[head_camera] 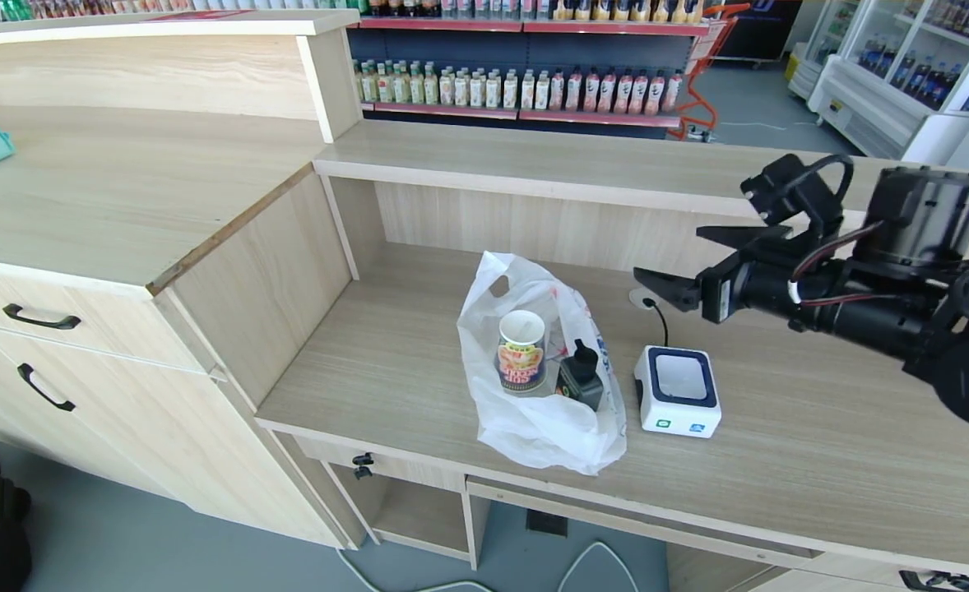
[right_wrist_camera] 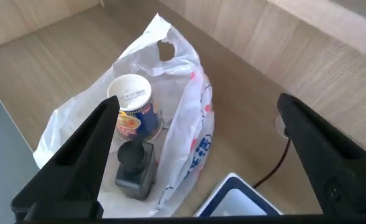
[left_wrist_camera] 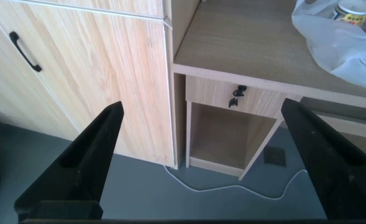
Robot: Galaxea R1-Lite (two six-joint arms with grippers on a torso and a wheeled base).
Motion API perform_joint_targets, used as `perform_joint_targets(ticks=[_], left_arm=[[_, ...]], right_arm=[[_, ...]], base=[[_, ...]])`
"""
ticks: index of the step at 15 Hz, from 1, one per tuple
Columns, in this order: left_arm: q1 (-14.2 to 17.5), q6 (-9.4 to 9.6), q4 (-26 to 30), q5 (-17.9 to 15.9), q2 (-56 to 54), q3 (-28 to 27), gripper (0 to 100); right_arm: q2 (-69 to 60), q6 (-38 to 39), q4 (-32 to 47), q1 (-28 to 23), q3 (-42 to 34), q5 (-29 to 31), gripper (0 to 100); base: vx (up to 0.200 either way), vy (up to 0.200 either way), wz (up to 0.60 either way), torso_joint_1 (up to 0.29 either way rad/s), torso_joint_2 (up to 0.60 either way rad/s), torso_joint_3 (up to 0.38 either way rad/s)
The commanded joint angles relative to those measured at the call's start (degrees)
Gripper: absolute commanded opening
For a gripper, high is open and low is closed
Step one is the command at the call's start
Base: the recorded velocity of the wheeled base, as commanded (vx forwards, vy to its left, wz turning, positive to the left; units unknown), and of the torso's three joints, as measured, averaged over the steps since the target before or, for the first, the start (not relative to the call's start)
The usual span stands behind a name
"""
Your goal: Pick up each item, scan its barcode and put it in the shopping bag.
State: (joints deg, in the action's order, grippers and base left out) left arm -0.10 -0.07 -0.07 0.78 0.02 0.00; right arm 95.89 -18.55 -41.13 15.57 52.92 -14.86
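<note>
The white plastic shopping bag [head_camera: 534, 423] lies slack on the bench [head_camera: 822, 444], its handle loop toward 11 o'clock. An instant-noodle cup [head_camera: 522, 352] stands upright inside it, and a dark bottle [head_camera: 581, 378] is set just beside the cup at its 3 o'clock. The barcode scanner [head_camera: 677, 389] is placed just beside the bag at 3 o'clock, with its cable [head_camera: 659, 316] led off toward 12 o'clock. The right gripper [head_camera: 669, 256] is held released and empty above the bench, at about 1 o'clock of the bag. The left gripper [left_wrist_camera: 201, 109] is likewise released, with nothing grasped, and is hung low off the bench front above the floor. Both items are judged bagged. If the right gripper were lowered carelessly, the thin film or handle could be snagged, the bag dragged and the cup toppled. The cable beneath the gripper could also be caught and the scanner pulled askew.
</note>
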Motion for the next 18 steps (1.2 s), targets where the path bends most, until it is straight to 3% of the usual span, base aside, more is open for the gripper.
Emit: perform_joint_targets(ticks=[1, 3, 5, 7, 11, 14, 16, 17, 18], left_arm=[[0.0, -0.01, 0.0, 0.0, 0.0, 0.0, 100], [0.0, -0.01, 0.0, 0.0, 0.0, 0.0, 100], [0.0, -0.01, 0.0, 0.0, 0.0, 0.0, 100], [0.0, -0.01, 0.0, 0.0, 0.1, 0.0, 100], [0.0, -0.01, 0.0, 0.0, 0.1, 0.0, 100], [0.0, -0.01, 0.0, 0.0, 0.0, 0.0, 100], [0.0, -0.01, 0.0, 0.0, 0.0, 0.0, 100], [0.0, -0.01, 0.0, 0.0, 0.0, 0.0, 100], [0.0, -0.01, 0.0, 0.0, 0.1, 0.0, 100]], right_arm=[[-10.1, -1.5, 5.3, -5.5, 4.8, -4.6, 100], [-15.3, -1.5, 11.0, -9.2, 8.2, -5.9, 100], [-19.1, 0.4, 11.7, -12.2, 7.1, -5.3, 100], [-21.2, 3.8, 11.7, -13.5, 4.9, 0.9, 100], [-28.8, 8.1, 12.2, -18.3, -13.6, 19.4, 100], [-42.9, 14.0, 11.7, -20.0, -34.2, 21.7, 100], [-54.2, 14.3, 5.4, -19.9, -51.5, 21.7, 100], [-60.0, 16.1, 8.3, -19.4, -52.9, 22.1, 100], [-66.1, 19.0, 17.7, -18.4, -52.9, 23.2, 100]], base=[[0.0, 0.0, -0.6, -0.002, 0.0, 0.002], [0.0, 0.0, -0.6, 0.002, 0.0, 0.002], [0.0, 0.0, -0.6, 0.005, 0.0, 0.005], [0.0, 0.0, -0.3, 0.001, 0.0, 0.001], [0.0, 0.0, 0.0, 0.04, -0.1, -0.06], [0.0, 0.0, 0.0, 0.0, 0.0, 0.0], [0.0, 0.0, 0.0, 0.0, 0.0, 0.0], [0.0, 0.0, 0.0, 0.0, 0.0, 0.0], [0.0, 0.0, 0.0, 0.0, 0.0, 0.0]])
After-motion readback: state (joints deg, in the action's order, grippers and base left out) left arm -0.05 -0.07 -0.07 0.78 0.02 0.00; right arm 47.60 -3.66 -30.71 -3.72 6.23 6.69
